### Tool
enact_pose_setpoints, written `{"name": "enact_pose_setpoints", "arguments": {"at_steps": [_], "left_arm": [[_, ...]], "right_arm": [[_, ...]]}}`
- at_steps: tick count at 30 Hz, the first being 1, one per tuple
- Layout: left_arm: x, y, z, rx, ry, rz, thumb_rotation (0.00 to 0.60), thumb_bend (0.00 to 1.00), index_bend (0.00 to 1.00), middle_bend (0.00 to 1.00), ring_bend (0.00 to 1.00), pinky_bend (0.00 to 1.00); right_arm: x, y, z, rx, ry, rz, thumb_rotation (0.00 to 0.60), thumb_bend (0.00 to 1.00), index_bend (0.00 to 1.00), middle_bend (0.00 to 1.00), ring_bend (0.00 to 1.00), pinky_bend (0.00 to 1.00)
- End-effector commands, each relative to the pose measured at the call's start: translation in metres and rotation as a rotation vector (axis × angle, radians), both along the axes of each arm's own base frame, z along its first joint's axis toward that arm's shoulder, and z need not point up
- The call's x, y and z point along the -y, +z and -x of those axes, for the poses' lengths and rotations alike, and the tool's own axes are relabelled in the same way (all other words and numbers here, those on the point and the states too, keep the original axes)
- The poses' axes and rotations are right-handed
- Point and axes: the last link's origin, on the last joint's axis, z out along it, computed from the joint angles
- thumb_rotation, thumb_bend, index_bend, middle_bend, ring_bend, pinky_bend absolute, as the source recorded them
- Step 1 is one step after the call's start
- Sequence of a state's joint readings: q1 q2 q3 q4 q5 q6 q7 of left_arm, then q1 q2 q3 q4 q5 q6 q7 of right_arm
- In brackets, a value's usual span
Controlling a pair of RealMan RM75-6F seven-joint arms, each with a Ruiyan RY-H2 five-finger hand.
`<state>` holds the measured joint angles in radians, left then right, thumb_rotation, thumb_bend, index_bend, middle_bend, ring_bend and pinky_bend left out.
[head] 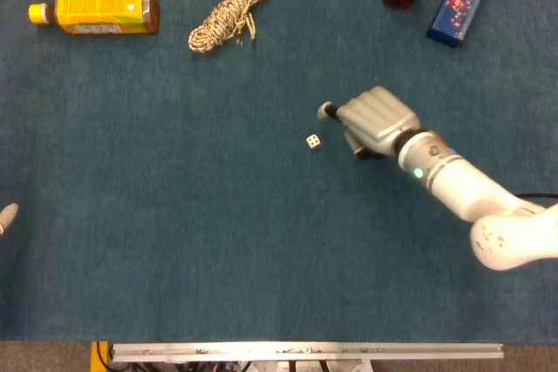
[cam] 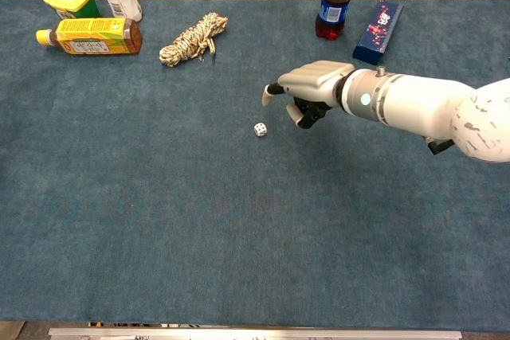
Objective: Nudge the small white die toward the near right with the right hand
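Observation:
The small white die [head: 312,141] [cam: 260,129] lies alone on the blue cloth near the middle of the table. My right hand [head: 373,121] [cam: 309,90] hovers just up and to the right of it, lifted clear, with its fingers curled in and nothing held. A gap of cloth separates the hand from the die. Only a fingertip of my left hand [head: 6,215] shows at the left edge of the head view; its state is unclear.
A coiled rope [head: 228,13] lies at the back centre-left. Yellow bottles [head: 94,10] and a white bottle sit at the back left. A cola bottle [cam: 333,10] and a blue box [cam: 377,31] stand at the back right.

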<state>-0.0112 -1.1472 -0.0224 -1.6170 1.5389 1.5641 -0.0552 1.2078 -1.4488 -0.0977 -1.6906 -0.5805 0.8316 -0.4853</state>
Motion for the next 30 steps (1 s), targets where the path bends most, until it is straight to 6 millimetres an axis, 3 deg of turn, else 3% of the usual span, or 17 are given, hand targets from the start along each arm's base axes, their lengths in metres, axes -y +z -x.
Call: {"name": "enact_pose_setpoints", "arguments": {"at_steps": [1, 4, 7, 11, 17, 23, 30], "left_arm": [[-0.001, 0.000, 0.000, 0.000, 0.000, -0.001, 0.600, 0.13, 0.00, 0.00, 0.00, 0.00], [-0.002, 0.000, 0.001, 0.000, 0.001, 0.000, 0.600, 0.13, 0.00, 0.00, 0.00, 0.00], [-0.003, -0.002, 0.002, -0.004, 0.001, 0.010, 0.600, 0.13, 0.00, 0.00, 0.00, 0.00], [-0.005, -0.003, 0.001, -0.012, -0.006, 0.023, 0.600, 0.13, 0.00, 0.00, 0.00, 0.00], [-0.006, -0.004, -0.002, -0.016, -0.019, 0.031, 0.600, 0.13, 0.00, 0.00, 0.00, 0.00], [-0.006, -0.004, -0.005, -0.024, -0.030, 0.039, 0.600, 0.13, 0.00, 0.00, 0.00, 0.00], [-0.005, -0.005, -0.010, -0.026, -0.044, 0.036, 0.600, 0.13, 0.00, 0.00, 0.00, 0.00]], "right_arm": [[-0.001, 0.025, 0.018, 0.017, -0.021, 0.094, 0.600, 0.75, 0.21, 0.94, 1.00, 1.00], [-0.005, 0.047, 0.040, 0.034, -0.046, 0.195, 0.600, 0.64, 0.21, 0.84, 0.94, 1.00], [-0.015, 0.067, 0.064, 0.041, -0.071, 0.281, 0.600, 0.54, 0.21, 0.71, 0.79, 0.94], [-0.031, 0.091, 0.089, 0.067, -0.104, 0.369, 0.600, 0.39, 0.21, 0.54, 0.57, 0.74], [-0.061, 0.126, 0.135, 0.086, -0.168, 0.498, 0.600, 0.36, 0.15, 0.35, 0.33, 0.44], [-0.093, 0.155, 0.173, 0.111, -0.217, 0.638, 0.600, 0.36, 0.14, 0.24, 0.21, 0.33], [-0.128, 0.180, 0.196, 0.144, -0.227, 0.768, 0.600, 0.32, 0.13, 0.23, 0.20, 0.32]]}}
